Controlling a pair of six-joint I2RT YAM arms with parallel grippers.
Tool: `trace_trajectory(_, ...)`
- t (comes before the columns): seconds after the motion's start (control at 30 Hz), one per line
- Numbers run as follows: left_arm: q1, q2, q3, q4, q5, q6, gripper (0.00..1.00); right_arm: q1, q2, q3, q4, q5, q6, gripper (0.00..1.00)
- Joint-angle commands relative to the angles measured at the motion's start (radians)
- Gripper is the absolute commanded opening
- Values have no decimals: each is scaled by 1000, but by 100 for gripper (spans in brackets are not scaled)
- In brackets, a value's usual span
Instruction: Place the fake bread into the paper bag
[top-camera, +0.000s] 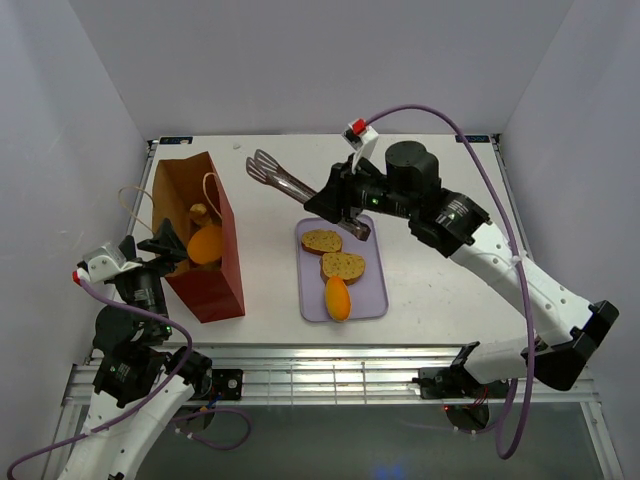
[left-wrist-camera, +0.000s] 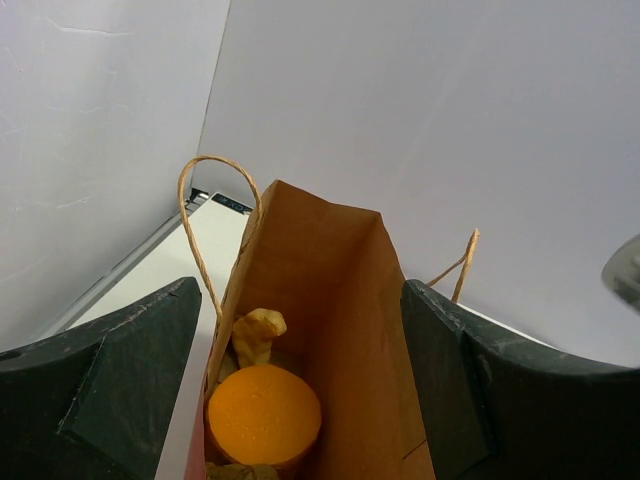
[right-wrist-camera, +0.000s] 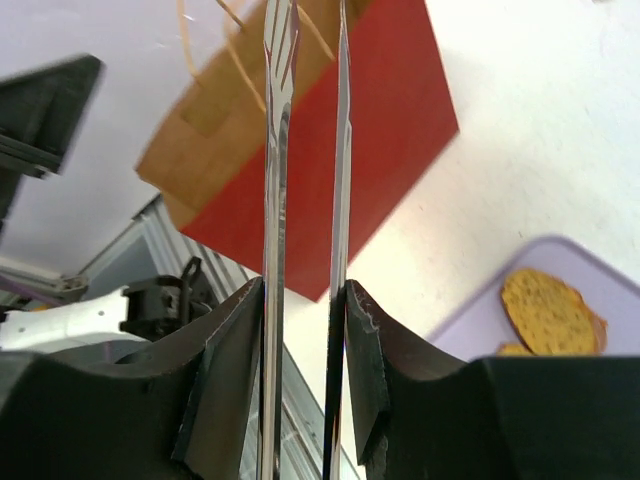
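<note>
The paper bag (top-camera: 205, 270) stands open at the left and holds an orange bun (top-camera: 205, 243) and a pale roll (top-camera: 199, 212). Both also show in the left wrist view: the bun (left-wrist-camera: 263, 415) and the roll (left-wrist-camera: 257, 333) inside the bag (left-wrist-camera: 350, 330). My left gripper (top-camera: 165, 245) is open at the bag's near rim, its fingers (left-wrist-camera: 110, 380) standing wide on either side of the mouth. My right gripper (top-camera: 345, 210) is shut on metal tongs (top-camera: 280, 178), whose empty tips point back left. Two brown slices (top-camera: 322, 241) (top-camera: 343, 266) and an orange bun (top-camera: 338, 297) lie on the tray.
The lavender tray (top-camera: 372, 290) lies at the table's middle, right of the bag. In the right wrist view the tongs' blades (right-wrist-camera: 275, 150) run up between my fingers (right-wrist-camera: 225, 370), with the bag (right-wrist-camera: 340, 130) beyond and a slice (right-wrist-camera: 548, 312) on the tray at lower right.
</note>
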Motion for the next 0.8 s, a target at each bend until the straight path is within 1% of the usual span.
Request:
trace_trajectory(0.0,-5,8,-6,3,15,8,91,-12,-108,-101,28,81,-18,43)
trace_trajectory(0.07,-5,8,-6,3,17,9,91,-13,-148,-187,30,109,-15,42)
trace_trajectory(0.17,-5,11,-7,4,18,9,91,-20,-233,-268,21,146,-9,43)
trace_trajectory(0.2,-5,15,-7,1,20,9,91,-24,-272,-316,7,150,-7,43)
trace_trajectory(0.3,-5,23,-3,-2,23,6,91,-26,-325,-391,-45,190,4,43)
trace_trajectory(0.4,-5,21,-4,-2,23,4,91,-26,-409,-487,-76,193,33,43)
trace_trajectory(0.5,-5,24,-4,-4,23,4,91,-27,-443,-538,-123,205,42,43)
trace_trajectory(0.6,-5,29,-3,-4,24,3,91,-26,-447,-566,-226,238,47,43)
trace_trajectory(0.77,-5,35,-3,-5,26,3,91,-26,-480,-594,-298,204,57,46)
